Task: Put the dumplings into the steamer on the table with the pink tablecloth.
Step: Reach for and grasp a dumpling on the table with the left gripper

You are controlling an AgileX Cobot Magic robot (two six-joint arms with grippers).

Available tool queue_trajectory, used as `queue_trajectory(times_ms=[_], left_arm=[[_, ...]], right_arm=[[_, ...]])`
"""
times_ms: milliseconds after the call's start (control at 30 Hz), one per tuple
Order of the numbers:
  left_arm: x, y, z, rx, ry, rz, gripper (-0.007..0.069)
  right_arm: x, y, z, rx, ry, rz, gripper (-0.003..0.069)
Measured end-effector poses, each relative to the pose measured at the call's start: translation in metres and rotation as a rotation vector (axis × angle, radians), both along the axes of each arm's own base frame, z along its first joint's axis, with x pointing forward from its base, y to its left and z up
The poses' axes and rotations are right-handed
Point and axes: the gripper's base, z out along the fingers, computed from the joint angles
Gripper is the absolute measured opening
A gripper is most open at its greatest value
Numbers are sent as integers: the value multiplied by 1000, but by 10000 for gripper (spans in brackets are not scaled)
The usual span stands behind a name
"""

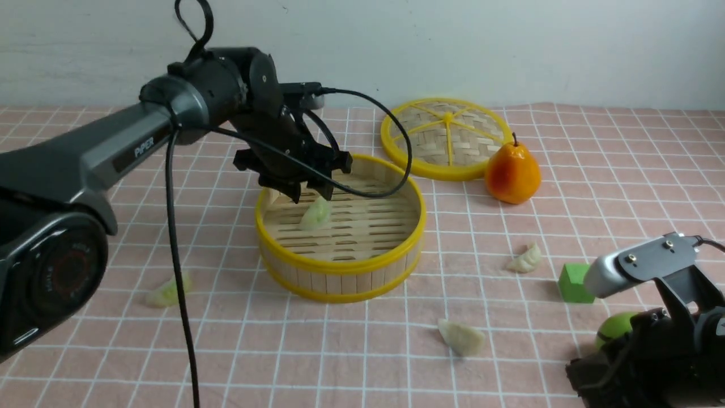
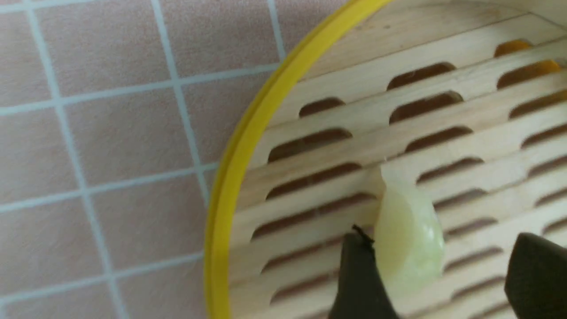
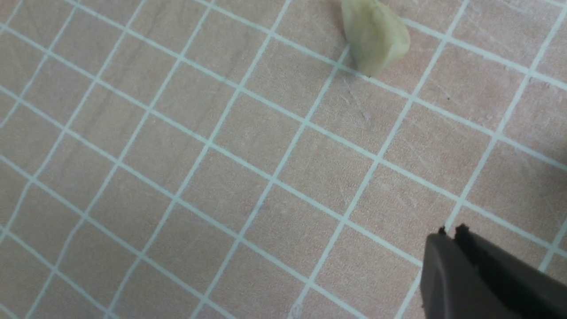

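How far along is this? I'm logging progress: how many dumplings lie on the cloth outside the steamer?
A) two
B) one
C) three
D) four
C: the green dumpling, the far off-white dumpling and the near off-white dumpling lie on the pink tablecloth; only the fourth dumpling is inside the steamer.

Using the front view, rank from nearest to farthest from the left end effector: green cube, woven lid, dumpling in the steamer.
1. The dumpling, just under the left end effector, in the steamer.
2. The woven lid, back right.
3. The green cube, far right, toward the camera.
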Motion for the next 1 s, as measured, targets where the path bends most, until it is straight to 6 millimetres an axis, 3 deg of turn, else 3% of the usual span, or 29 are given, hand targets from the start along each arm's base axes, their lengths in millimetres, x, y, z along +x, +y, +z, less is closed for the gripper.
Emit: queue_trajectory(times_ms=[133, 200, 267, 333, 367, 400, 433, 467, 500, 533, 567, 800, 1000], left_arm=[[-31, 24, 72, 141, -39, 60, 456], [-43, 36, 94, 194, -70, 105, 452], [-55, 51, 100, 230, -65, 151, 447], [-61, 62, 83, 251, 9, 170, 447], [-64, 69, 62, 267, 78, 176, 447], [-64, 69, 58, 265, 86, 176, 447], [-68, 78, 19, 285, 178, 171, 447], [-71, 82, -1, 294, 214, 163, 447], [-72, 83, -5, 296, 220, 163, 447], [-76, 87, -29, 306, 248, 148, 447], [-79, 89, -38, 309, 249, 141, 447], [-78, 93, -54, 318, 174, 128, 447], [-72, 112, -71, 288, 220, 215, 428]], right_arm=[[0, 0, 0, 0, 0, 0, 33], [0, 0, 0, 0, 0, 0, 34], [0, 0, 0, 1, 1, 0, 36], [-1, 0, 0, 1, 6, 3, 38], [-1, 0, 0, 2, 11, 5, 40], [-1, 0, 0, 2, 13, 6, 40], [-2, 1, -1, 3, 25, 12, 42], [-3, 1, -1, 4, 28, 13, 43], [-3, 1, -1, 4, 28, 13, 43], [-3, 1, -1, 4, 29, 14, 43], [-2, 1, -1, 4, 27, 13, 45], [-2, 1, -1, 7, 25, 9, 53], [-2, 1, -1, 10, 26, 7, 55]])
